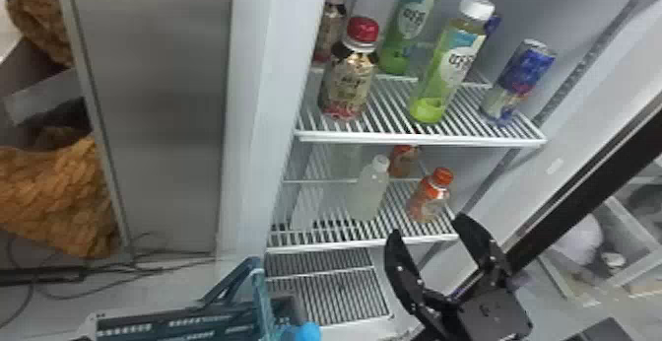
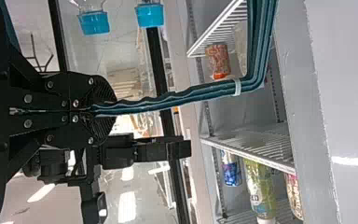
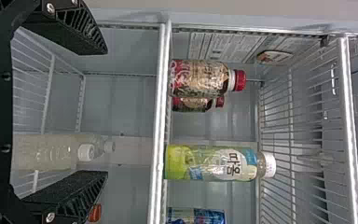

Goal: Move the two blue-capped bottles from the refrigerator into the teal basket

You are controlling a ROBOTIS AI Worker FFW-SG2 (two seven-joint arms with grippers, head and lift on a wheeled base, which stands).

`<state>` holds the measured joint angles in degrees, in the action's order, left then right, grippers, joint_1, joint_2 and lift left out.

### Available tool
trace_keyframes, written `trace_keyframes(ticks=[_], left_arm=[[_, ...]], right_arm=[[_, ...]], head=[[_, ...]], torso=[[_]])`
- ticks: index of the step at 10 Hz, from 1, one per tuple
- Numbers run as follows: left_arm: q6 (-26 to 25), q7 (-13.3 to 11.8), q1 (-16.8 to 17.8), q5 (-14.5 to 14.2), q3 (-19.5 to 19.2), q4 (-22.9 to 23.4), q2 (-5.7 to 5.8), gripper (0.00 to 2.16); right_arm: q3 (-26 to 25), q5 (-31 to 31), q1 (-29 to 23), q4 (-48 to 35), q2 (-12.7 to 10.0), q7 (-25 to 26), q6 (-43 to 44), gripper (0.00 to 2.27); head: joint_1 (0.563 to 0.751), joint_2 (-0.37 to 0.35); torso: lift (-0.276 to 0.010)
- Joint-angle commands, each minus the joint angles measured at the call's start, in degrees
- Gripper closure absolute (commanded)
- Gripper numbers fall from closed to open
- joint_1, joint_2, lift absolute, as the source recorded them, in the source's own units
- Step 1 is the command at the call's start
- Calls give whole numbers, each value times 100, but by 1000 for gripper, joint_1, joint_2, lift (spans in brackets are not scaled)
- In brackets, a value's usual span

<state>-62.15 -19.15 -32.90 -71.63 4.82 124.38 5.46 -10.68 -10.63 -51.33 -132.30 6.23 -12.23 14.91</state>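
Note:
In the head view, my right gripper (image 1: 428, 229) stands open before the refrigerator's middle shelf (image 1: 364, 244); the right wrist view has the same gripper (image 3: 106, 112) with its fingers wide apart, a pale bottle (image 3: 46, 151) beyond them. My left gripper (image 2: 95, 109) is shut on nothing. The teal basket (image 1: 182, 320) shows at the head view's bottom edge, a blue cap (image 1: 308, 331) near its handle. Two blue caps (image 2: 93, 22) (image 2: 149, 15) appear in the left wrist view; their bottles are mostly cut off.
The upper shelf (image 1: 418, 140) holds red-capped bottles (image 1: 348, 79), green drinks (image 1: 450, 64) and a blue can (image 1: 519, 81). A white-capped pale bottle (image 1: 370, 189) and orange-capped bottles (image 1: 428, 199) stand on the middle shelf. The dark door edge (image 1: 591, 187) slants behind my right gripper.

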Motion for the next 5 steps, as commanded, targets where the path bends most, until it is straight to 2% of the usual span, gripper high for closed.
trace_keyframes(ticks=[1,5], left_arm=[[0,7,0,0,2,0,7,1159],[0,7,0,-9,2,0,7,1159]], right_arm=[[5,18,1,4,1,2,0,99],[23,44,29,4,1,2,0,104]], head=[[695,-350],[695,-350]], torso=[[-165],[-165]])
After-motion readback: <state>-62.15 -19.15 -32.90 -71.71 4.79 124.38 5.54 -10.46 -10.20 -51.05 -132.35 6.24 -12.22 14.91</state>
